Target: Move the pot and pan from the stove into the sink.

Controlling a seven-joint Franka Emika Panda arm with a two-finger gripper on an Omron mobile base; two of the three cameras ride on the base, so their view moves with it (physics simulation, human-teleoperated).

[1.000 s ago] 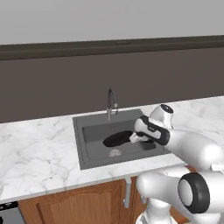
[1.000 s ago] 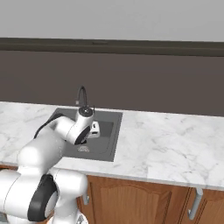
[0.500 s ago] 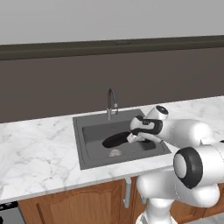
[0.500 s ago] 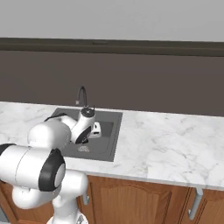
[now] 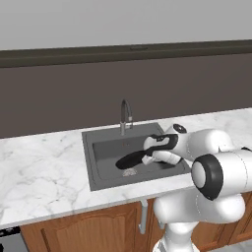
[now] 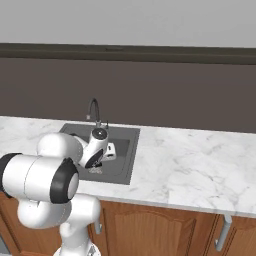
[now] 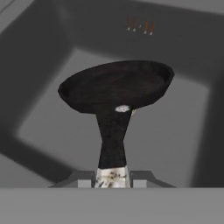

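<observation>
White arm: bent low over the counter point(image 5: 44, 167), its forearm reaching into the sink point(image 5: 101, 150) from the right side in the left base view.
Gripper point(image 7: 112, 175): pointing along the basin, slightly downward; jaws closed tight on the end of the pan's handle, seen at the bottom of the hand view.
Pan point(image 7: 116, 85): shallow, round and black, with one long straight handle running back to the gripper; a small pale spot sits where handle meets bowl.
Pan position: inside the sink, bowl toward the left half of the basin in the left base view point(image 5: 129, 159), over the basin floor; whether it touches the floor cannot be told.
Sink: dark grey rectangular basin set into white marbled counter; walls rise on all sides of the pan, with bare floor showing to its left, right and far side in the hand view.
Faucet point(image 5: 125, 115): slim curved metal, standing at the back rim, behind the pan and apart from it.
Drain point(image 5: 130, 172): small pale patch on the basin floor, just in front of the pan.
Right of sink: wide stretch of bare counter in the right base view.
</observation>
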